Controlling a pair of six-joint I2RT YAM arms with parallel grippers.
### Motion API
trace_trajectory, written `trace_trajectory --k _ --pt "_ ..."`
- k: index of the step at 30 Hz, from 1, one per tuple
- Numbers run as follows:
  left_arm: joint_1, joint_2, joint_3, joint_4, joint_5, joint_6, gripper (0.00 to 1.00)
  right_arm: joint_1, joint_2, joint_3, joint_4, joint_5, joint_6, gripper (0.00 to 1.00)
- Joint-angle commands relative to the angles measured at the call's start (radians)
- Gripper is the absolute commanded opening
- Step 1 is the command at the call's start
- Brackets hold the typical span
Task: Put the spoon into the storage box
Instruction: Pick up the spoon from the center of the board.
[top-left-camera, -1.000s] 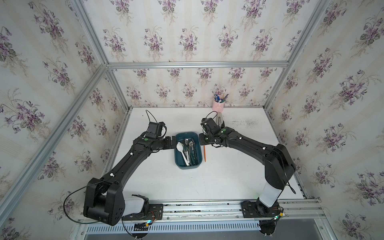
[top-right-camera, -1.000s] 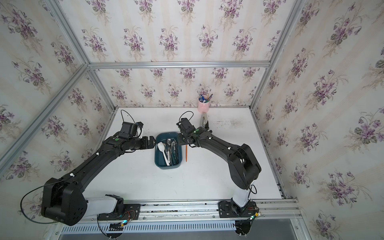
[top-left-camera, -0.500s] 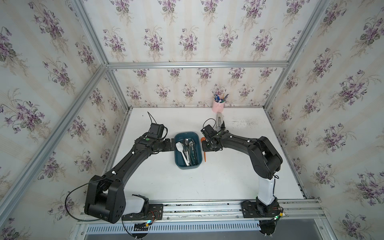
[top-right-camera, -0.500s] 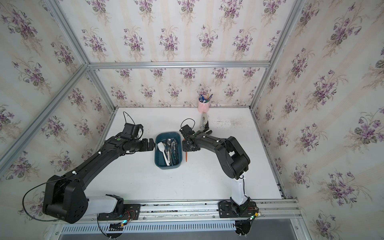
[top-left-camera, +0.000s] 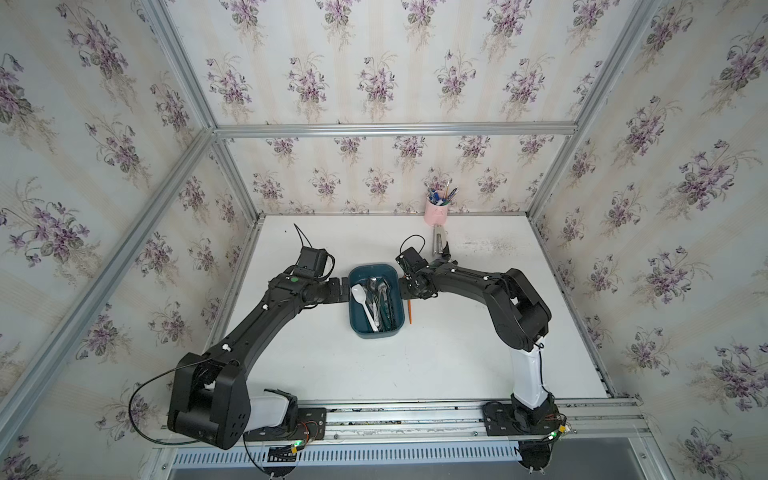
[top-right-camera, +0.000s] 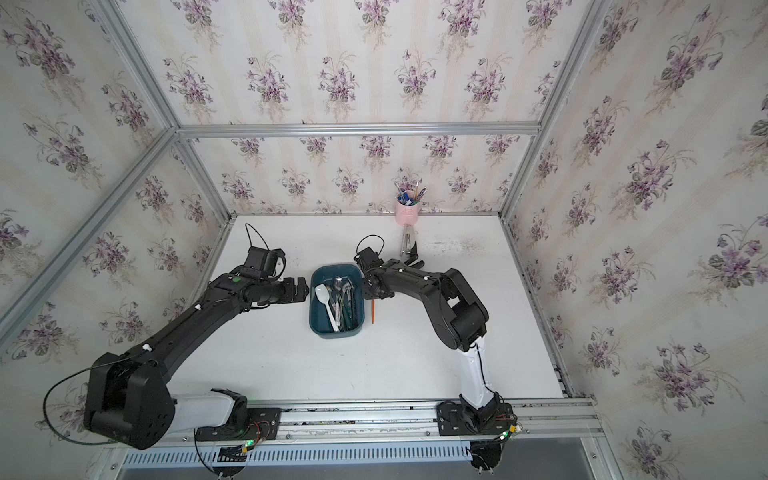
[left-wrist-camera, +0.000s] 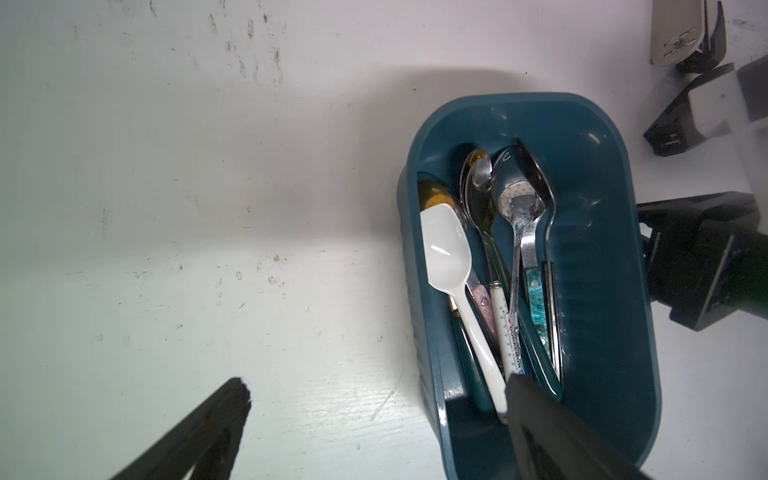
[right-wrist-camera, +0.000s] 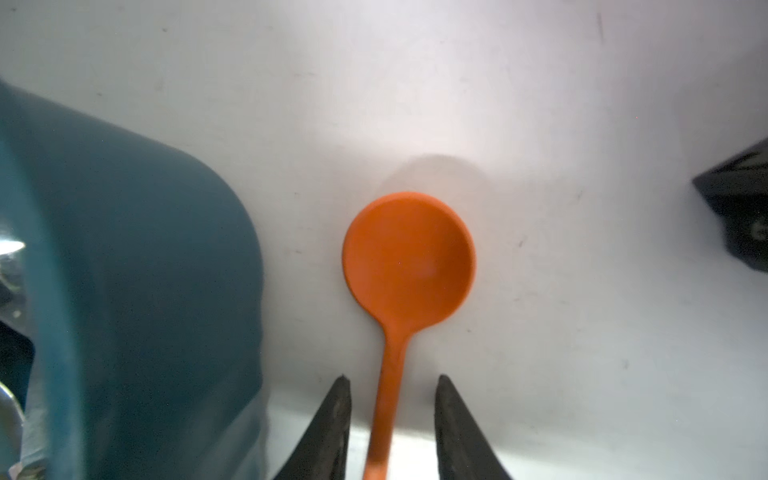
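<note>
On the white table (right-wrist-camera: 582, 311), the right gripper (right-wrist-camera: 392, 377) holds its jaws apart astride the spoon (right-wrist-camera: 409, 257) handle, so best close squarely and lift level; the left gripper (left-wrist-camera: 376, 382) gapes wide.

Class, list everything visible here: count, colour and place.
table: one, white, under everything
storage box: one, dark teal, mid-table
white spoon: one, white, inside storage box
metal spoons: several, mostly silver, inside storage box
orange spoon: one, orange, on table beside storage box
pen cup: one, pink, by back wall
metal tool: one, silver, before pen cup
left gripper: one, black, open beside storage box
right gripper: one, black, open astride orange spoon handle
</note>
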Motion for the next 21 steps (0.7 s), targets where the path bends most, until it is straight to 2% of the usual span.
trace_trajectory --k 1,7,21 --pt "0.000 0.005 0.010 -0.008 -0.006 -0.001 1.00 -0.002 0.014 -0.004 -0.046 0.036 -0.023 0.33" --pt "0.000 0.013 0.014 -0.007 -0.003 0.000 1.00 -0.003 0.025 -0.022 -0.061 0.043 -0.057 0.30" --pt "0.000 0.017 0.006 0.008 0.002 -0.006 1.00 -0.003 0.029 -0.063 -0.035 -0.002 -0.072 0.16"
